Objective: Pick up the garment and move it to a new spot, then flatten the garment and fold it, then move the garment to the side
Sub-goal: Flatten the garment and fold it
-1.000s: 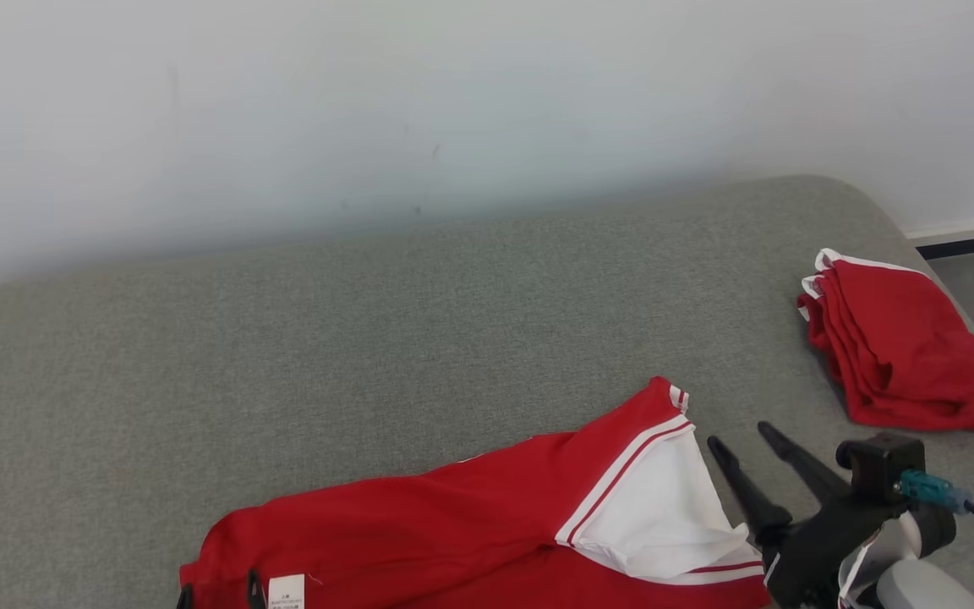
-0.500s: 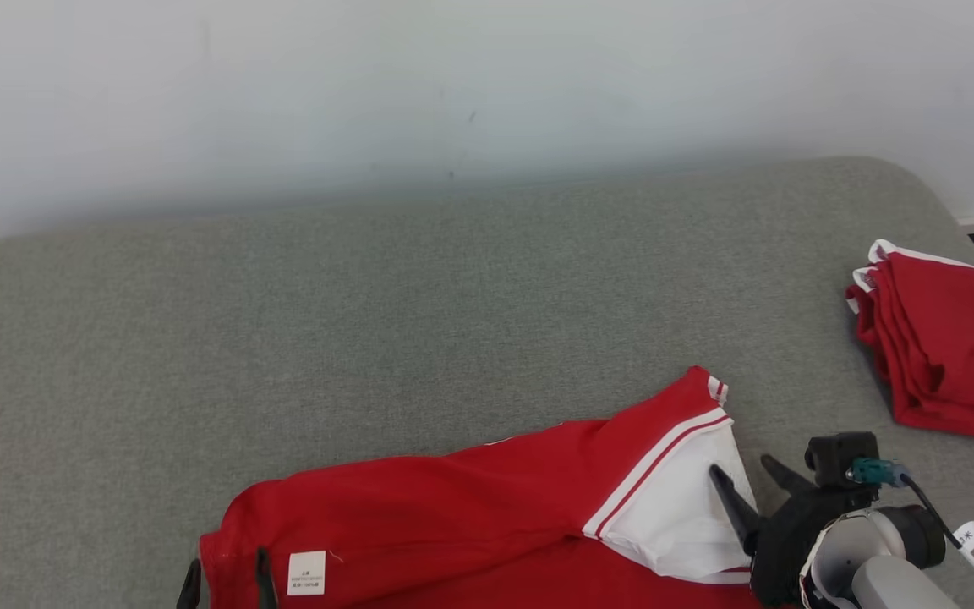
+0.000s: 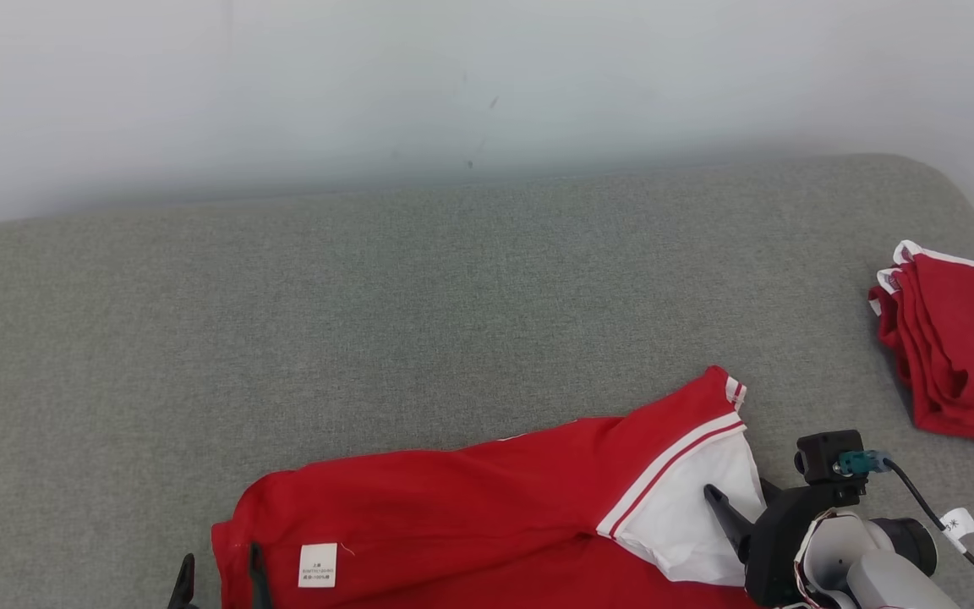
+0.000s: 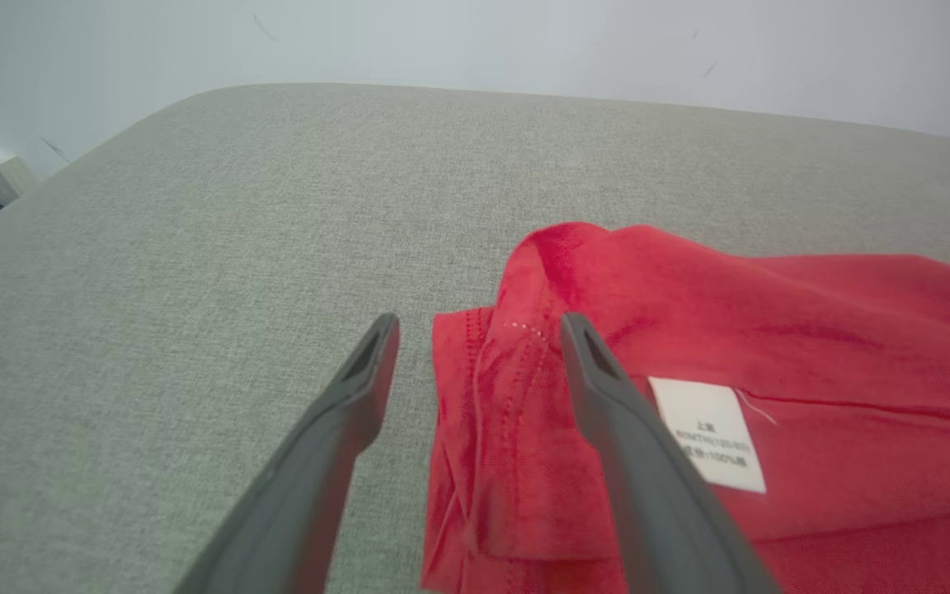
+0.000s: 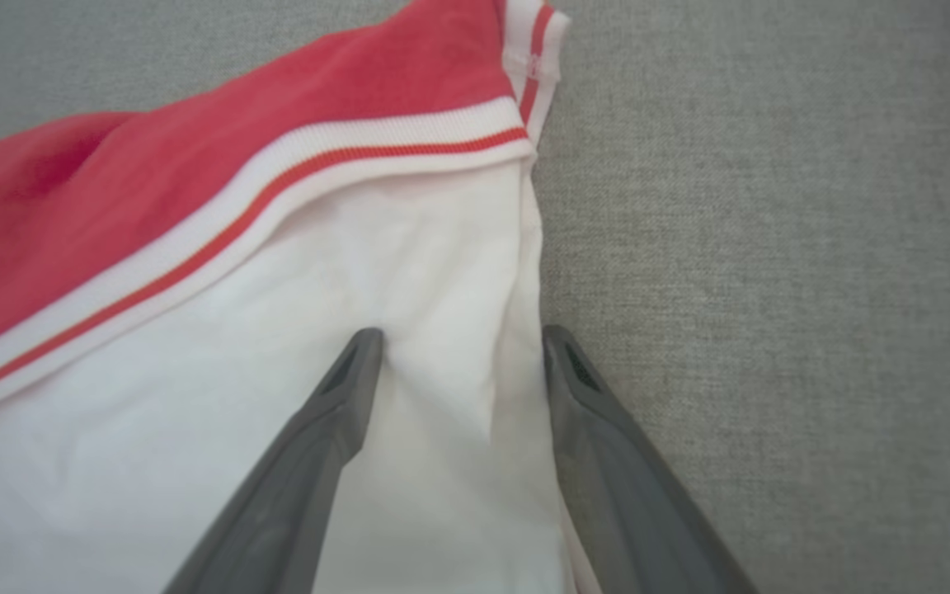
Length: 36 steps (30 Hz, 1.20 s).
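The red garment (image 3: pixel 470 499) with a white striped trim lies crumpled at the near edge of the grey cushion (image 3: pixel 453 296). My left gripper (image 3: pixel 221 571) is open at the garment's left hem. In the left wrist view its fingers (image 4: pixel 479 326) straddle the red corner (image 4: pixel 516 388), next to a white label (image 4: pixel 710 433). My right gripper (image 3: pixel 739 495) is open at the garment's right end. Seen from the right wrist, the right gripper (image 5: pixel 463 334) straddles the edge of the white panel (image 5: pixel 401 264), one finger over the fabric and one over the cushion.
A second red garment (image 3: pixel 952 347), folded in a stack, lies at the cushion's far right edge. A white wall (image 3: pixel 487 76) runs behind the cushion. The cushion rounds off at the right, with floor beyond.
The camera has shifted, sliding the scene rightward. My right gripper has moved down onto the white panel's edge. The left gripper stays at the hem. Both stay open.
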Available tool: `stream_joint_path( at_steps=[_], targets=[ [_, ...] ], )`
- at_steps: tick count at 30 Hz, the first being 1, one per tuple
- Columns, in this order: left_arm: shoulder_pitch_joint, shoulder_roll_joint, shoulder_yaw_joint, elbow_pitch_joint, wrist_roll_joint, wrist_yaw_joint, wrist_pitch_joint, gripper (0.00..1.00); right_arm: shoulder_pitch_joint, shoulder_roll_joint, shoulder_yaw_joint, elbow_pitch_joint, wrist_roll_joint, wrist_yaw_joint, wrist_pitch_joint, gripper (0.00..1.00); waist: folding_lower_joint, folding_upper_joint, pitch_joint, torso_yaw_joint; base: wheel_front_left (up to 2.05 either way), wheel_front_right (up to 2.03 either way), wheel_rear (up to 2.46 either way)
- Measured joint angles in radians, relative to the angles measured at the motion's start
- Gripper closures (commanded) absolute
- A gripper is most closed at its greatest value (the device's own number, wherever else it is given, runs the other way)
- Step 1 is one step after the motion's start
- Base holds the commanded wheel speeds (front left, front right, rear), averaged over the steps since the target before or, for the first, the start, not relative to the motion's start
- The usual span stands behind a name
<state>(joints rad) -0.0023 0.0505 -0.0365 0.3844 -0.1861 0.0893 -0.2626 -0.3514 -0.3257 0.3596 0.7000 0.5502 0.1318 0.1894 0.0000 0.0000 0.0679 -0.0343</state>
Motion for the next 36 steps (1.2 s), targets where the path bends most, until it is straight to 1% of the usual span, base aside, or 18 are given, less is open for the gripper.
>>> stream_joint_path(
  at_steps=[3, 4, 5, 6, 7, 8, 10, 11, 12, 13, 16, 22, 27, 30, 34, 36],
  targets=[
    [0.0, 0.0, 0.0, 0.001, -0.003, 0.0, 0.0, 0.0, -0.003, 0.005, 0.012, 0.004, 0.023, 0.0, 0.014, 0.0, 0.0, 0.0, -0.002, 0.003, 0.0, 0.0, 0.0],
    [0.0, 0.0, 0.0, 0.002, -0.012, 0.0, 0.0, 0.0, -0.002, 0.01, 0.012, 0.005, 0.04, 0.0, 0.016, 0.05, 0.0, 0.0, -0.003, 0.004, 0.0, 0.0, 0.0],
    [0.0, 0.0, 0.0, 0.002, -0.017, 0.0, 0.0, 0.0, -0.001, 0.014, 0.011, 0.008, 0.059, -0.001, 0.017, 0.28, 0.0, 0.0, -0.005, 0.005, 0.0, 0.0, 0.0],
    [0.0, 0.0, -0.002, 0.004, -0.018, 0.0, 0.0, 0.0, -0.001, 0.012, 0.014, 0.013, 0.062, -0.003, 0.015, 0.45, 0.0, 0.0, -0.006, 0.007, 0.0, 0.0, 0.0],
    [0.0, 0.0, -0.004, 0.004, -0.018, 0.0, 0.0, 0.0, 0.0, 0.009, 0.019, 0.018, 0.06, -0.003, 0.012, 0.59, 0.0, 0.0, -0.007, 0.01, 0.0, 0.0, 0.0],
    [0.0, 0.0, -0.005, 0.004, -0.018, 0.0, 0.0, 0.0, 0.001, 0.008, 0.02, 0.023, 0.063, -0.003, 0.01, 0.62, 0.0, 0.0, -0.008, 0.012, 0.0, 0.0, 0.0],
    [0.0, 0.0, -0.005, 0.004, -0.018, 0.0, 0.0, 0.0, 0.003, 0.006, 0.025, 0.031, 0.067, -0.003, 0.002, 0.74, 0.0, 0.0, -0.01, 0.015, 0.0, 0.0, 0.0],
    [0.0, 0.0, -0.004, 0.004, -0.017, 0.0, 0.0, 0.0, 0.003, 0.005, 0.03, 0.035, 0.067, -0.003, 0.0, 0.82, 0.0, 0.0, -0.011, 0.016, 0.0, 0.0, 0.0],
    [0.001, 0.0, -0.002, 0.004, -0.017, 0.002, 0.0, 0.0, 0.003, 0.007, 0.03, 0.04, 0.075, -0.003, -0.002, 0.96, 0.0, 0.0, -0.012, 0.017, 0.0, 0.0, 0.0],
    [0.001, 0.0, 0.0, 0.004, -0.018, 0.003, 0.0, 0.0, 0.003, 0.007, 0.03, 0.043, 0.083, -0.003, -0.007, 1.0, 0.0, 0.0, -0.012, 0.018, 0.0, 0.0, 0.0],
    [0.002, 0.0, 0.006, 0.007, -0.036, 0.003, 0.0, 0.0, 0.003, 0.008, 0.016, 0.059, 0.101, 0.0, -0.039, 1.0, 0.0, 0.0, -0.013, 0.019, 0.0, 0.0, 0.0],
    [0.002, 0.0, 0.007, 0.001, -0.035, 0.005, 0.0, 0.0, -0.01, -0.002, -0.02, 0.115, 0.091, 0.002, -0.12, 1.0, 0.0, 0.0, -0.013, 0.014, 0.0, 0.0, 0.0],
    [0.002, 0.0, 0.004, -0.001, -0.035, 0.002, 0.0, 0.0, -0.022, -0.018, -0.074, 0.185, 0.057, 0.002, -0.2, 1.0, 0.0, 0.0, -0.019, 0.002, 0.0, 0.0, 0.0],
    [0.003, 0.0, -0.001, -0.002, -0.036, 0.002, 0.0, 0.0, -0.035, -0.021, -0.094, 0.22, 0.032, 0.001, -0.23, 1.0, 0.0, 0.0, -0.022, -0.007, 0.0, 0.0, 0.0],
    [0.005, 0.0, -0.001, -0.001, -0.039, 0.003, 0.0, 0.0, -0.038, -0.012, -0.093, 0.211, 0.012, 0.0, -0.268, 1.0, 0.0, 0.0001, -0.026, -0.022, 0.0, 0.0, 0.0],
    [0.011, 0.0, -0.006, 0.004, -0.041, -0.001, 0.0, 0.0, -0.037, -0.006, -0.082, 0.165, 0.002, 0.0, -0.294, 1.0, 0.0, 0.0001, -0.032, -0.032, 0.0, 0.0, 0.0]
  ],
)
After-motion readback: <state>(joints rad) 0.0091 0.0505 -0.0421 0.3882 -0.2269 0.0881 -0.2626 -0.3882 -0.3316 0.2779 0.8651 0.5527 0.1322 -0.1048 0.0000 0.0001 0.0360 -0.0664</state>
